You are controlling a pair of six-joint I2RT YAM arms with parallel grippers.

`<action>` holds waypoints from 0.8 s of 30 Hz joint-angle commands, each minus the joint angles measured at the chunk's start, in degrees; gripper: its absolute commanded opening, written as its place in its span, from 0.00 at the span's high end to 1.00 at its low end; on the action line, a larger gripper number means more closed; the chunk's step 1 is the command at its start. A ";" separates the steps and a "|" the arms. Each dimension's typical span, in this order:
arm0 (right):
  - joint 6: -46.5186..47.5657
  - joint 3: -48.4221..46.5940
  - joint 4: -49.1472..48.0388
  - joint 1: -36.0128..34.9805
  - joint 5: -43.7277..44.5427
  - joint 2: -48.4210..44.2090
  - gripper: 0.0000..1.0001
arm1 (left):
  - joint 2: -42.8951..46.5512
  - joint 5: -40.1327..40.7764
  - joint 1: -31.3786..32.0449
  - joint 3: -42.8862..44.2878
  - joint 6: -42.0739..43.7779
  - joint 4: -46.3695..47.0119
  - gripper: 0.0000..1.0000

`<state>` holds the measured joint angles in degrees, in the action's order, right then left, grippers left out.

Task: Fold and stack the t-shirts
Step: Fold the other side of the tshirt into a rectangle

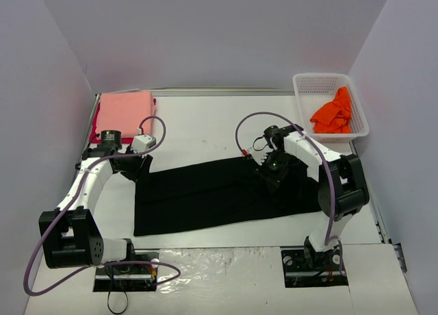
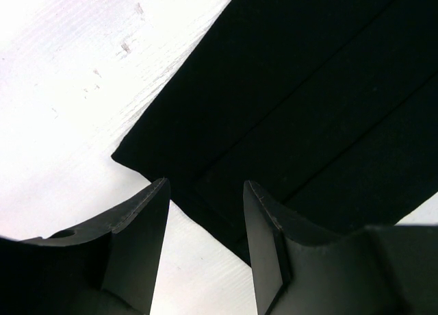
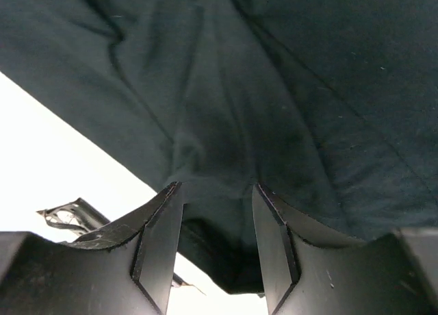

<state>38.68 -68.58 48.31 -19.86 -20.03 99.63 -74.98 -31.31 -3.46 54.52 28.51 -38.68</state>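
The black shirt (image 1: 226, 195) lies as a long folded band mid-table. My left gripper (image 2: 205, 188) gapes empty over its far-left corner, and my right gripper (image 3: 217, 192) gapes empty over the bunched far edge. Pinching only the top layer, or lifting unevenly, could undo the fold.

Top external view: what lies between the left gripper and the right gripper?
The black t-shirt, flat, from left gripper to right gripper; top view shows it.
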 commanded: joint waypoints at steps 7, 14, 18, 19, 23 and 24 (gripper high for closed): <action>-0.36 2.66 0.90 0.78 3.51 3.28 0.58 | 1.42 -1.65 -0.31 -0.12 1.63 -0.70 0.54; -0.09 3.71 0.55 0.78 3.33 5.04 0.78 | 1.33 -1.74 -0.23 -0.38 1.72 -0.70 0.54; -0.44 3.36 0.55 0.70 2.10 4.61 1.00 | 1.42 -1.82 -0.31 -0.29 1.72 -0.61 0.54; -0.70 3.36 0.64 0.70 2.02 4.43 1.00 | 1.42 -1.91 -0.31 -0.29 1.63 -0.61 0.54; -1.23 3.36 0.99 0.61 1.57 2.59 1.00 | 1.50 -1.91 -0.31 -0.29 1.63 -0.61 0.54; -1.32 3.45 1.08 0.43 1.57 2.23 1.00 | 1.50 -1.91 -0.31 -0.21 1.72 -0.61 0.54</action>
<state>38.17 -65.30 46.24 -19.18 -17.43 104.47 -74.98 -31.73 -3.46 54.52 29.41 -38.65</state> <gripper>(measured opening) 0.012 0.459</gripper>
